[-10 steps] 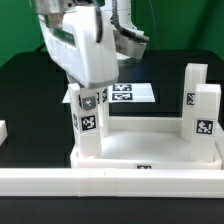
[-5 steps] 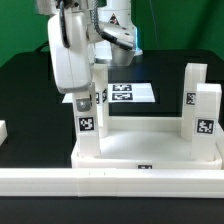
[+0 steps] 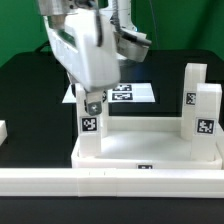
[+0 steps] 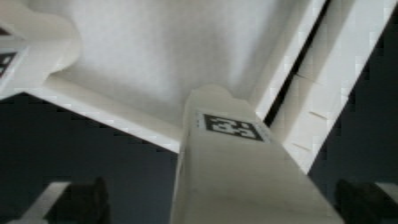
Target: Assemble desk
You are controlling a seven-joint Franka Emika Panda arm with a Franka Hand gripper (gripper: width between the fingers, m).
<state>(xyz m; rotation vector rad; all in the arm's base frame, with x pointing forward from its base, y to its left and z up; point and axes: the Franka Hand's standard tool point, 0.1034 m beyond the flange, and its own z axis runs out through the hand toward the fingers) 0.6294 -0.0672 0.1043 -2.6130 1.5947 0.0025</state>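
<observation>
The white tray-like tabletop lies against the front rail. Two tagged white legs stand upright in its sockets at the exterior view's right. A third leg stands in the socket at the exterior view's left. My gripper is straight above this leg, its fingers straddling the leg's top. In the wrist view the leg runs down between the two dark fingers, with a gap on each side, so the gripper is open. The tabletop's inner floor shows beyond the leg.
The marker board lies flat behind the tabletop. The long white border rail runs along the front. A small white part sits at the exterior view's left edge on the black table.
The wrist turned one way around the left leg half a second ago and has turned back to about its earlier pose. The leg stays upright in its socket.
</observation>
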